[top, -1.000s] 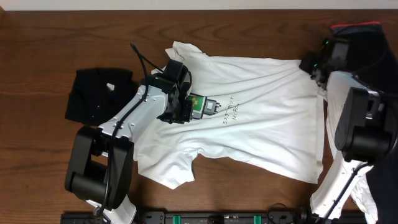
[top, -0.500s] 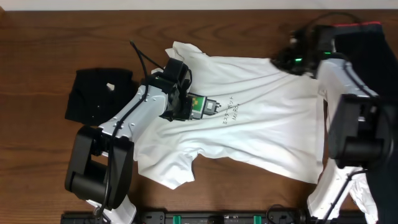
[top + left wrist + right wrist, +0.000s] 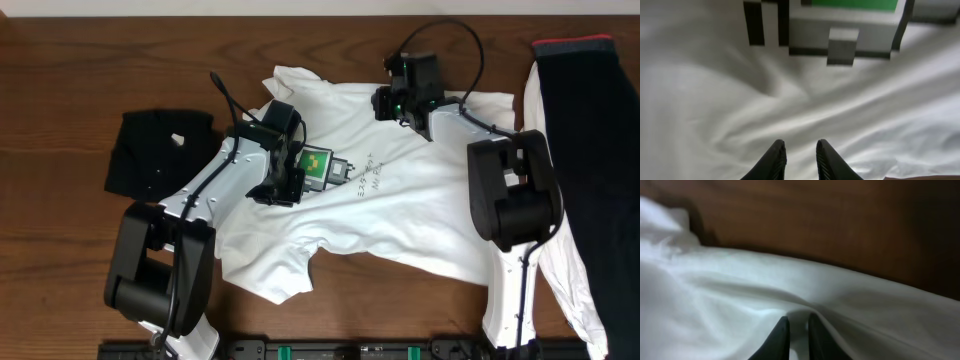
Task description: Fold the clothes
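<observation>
Overhead shows four garments on the brown bench [image 3: 60, 250] and two arms reaching over them. One white short-sleeved T-shirt [image 3: 420, 215] lies spread across the middle, wrinkled, with one sleeve pointing toward the bottom edge. One black garment [image 3: 160, 150] lies in a heap well apart to the left. One dark garment with a red band [image 3: 580, 120] lies along the right side, and one more white garment [image 3: 575, 290] lies partly under it. The T-shirt carries one small square logo [image 3: 317, 166] of green and black blocks, with two short lines of dark lettering [image 3: 371, 178] just beside it, too small to read. The left fingers [image 3: 283, 188] hover just above the T-shirt just beside the logo. In the left wrist view they stand narrowly apart over white cloth. The right fingers [image 3: 385, 100] sit at the T-shirt's top edge. In the right wrist view they are nearly together, not yet closed on a raised ridge of the white cloth.
</observation>
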Robot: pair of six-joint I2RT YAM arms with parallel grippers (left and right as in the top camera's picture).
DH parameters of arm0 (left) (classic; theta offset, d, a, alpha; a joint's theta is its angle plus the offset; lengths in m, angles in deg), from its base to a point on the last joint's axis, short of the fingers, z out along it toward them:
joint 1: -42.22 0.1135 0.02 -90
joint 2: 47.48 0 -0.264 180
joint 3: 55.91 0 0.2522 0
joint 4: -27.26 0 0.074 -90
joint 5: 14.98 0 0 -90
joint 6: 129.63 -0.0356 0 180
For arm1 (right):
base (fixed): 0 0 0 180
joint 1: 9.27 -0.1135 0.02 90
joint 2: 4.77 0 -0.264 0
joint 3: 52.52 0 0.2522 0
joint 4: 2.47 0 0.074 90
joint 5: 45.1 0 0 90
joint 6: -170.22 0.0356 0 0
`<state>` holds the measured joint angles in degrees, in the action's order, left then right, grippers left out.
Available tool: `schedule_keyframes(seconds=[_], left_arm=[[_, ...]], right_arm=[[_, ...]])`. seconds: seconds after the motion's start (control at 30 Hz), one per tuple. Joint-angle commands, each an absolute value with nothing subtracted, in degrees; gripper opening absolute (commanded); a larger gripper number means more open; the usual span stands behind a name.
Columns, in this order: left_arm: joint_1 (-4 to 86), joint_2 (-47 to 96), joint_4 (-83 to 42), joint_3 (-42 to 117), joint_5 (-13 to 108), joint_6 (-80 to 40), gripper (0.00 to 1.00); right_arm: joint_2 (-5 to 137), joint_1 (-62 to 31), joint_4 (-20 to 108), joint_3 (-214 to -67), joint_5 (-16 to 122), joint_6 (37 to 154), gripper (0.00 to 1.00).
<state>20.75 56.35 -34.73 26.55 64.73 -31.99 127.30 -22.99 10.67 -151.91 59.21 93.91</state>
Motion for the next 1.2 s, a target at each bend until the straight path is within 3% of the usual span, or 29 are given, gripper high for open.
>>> schedule_keyframes(seconds=[0.0, 0.1, 0.23, 0.33, 0.47, 0.63, 0.77, 1.17], left_arm=[[20.75, 57.11, -35.17, 25.88, 65.17, -32.01, 0.24], [20.75, 57.11, -35.34, 25.88, 65.17, -32.01, 0.24], [20.77, 57.11, -35.08, 25.88, 65.17, -32.03, 0.25], [20.77, 57.11, -34.27, 25.88, 65.17, -32.03, 0.31], [20.77, 57.11, -33.31, 25.88, 65.24, -32.08, 0.38], [20.77, 57.11, -32.04, 25.88, 66.22, -32.1, 0.45], [20.84, 57.09, -32.26, 25.9, 66.9, -32.08, 0.45], [20.88, 45.57, -40.32, 27.73, 63.68, -32.08, 0.4]], right_arm=[[134.42, -21.52, 8.94, -150.94, 49.74, 97.12, 0.14], [135.93, -19.77, 6.34, -152.37, 49.7, 98.65, 0.12], [136.04, -17.83, 6.77, -155.95, 54.46, 96.07, 0.19], [135.84, -16.65, 11.02, -160.41, 62.38, 92.05, 0.47], [132.94, -14.48, 19.47, -165.26, 71.91, 91.88, 0.65], [123.85, -11.23, 29.29, -166.07, 79.91, 90.63, 0.69], [115.34, -10.27, 41.44, -166.07, 80.26, 87.46, 0.69], [98.43, -17.7, 78.09, -166.0, 68.76, 81.01, 0.68]])
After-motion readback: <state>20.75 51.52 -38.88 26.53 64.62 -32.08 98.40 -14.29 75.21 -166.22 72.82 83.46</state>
